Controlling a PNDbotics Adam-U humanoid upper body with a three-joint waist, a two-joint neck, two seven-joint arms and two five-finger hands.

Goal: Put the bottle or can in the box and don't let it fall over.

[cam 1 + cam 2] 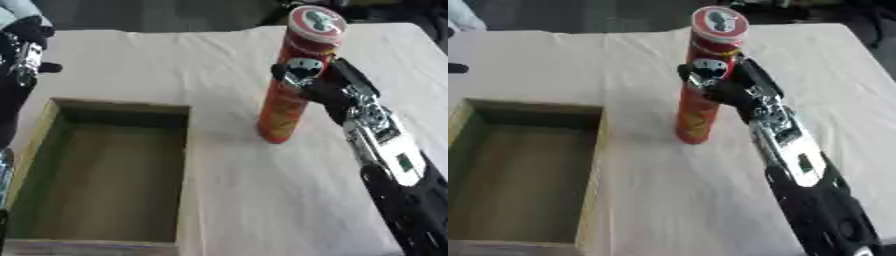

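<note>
Right hand (319,85) seems curled round the upright red can (293,80); lift straight, carry toward eight o'clock, lower into the box (54,150).

Can (293,80) upright on the counter (262,200), right of the box (184,165); right hand (324,85) around it.

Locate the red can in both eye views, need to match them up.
Left eye view: the red can stands upright on the white cloth, right of centre, top near the upper edge, with the right hand curled round its middle.
Right eye view: the same can sits nearer the centre.
Shared landmark: the open box, to the can's left in both views.
</note>
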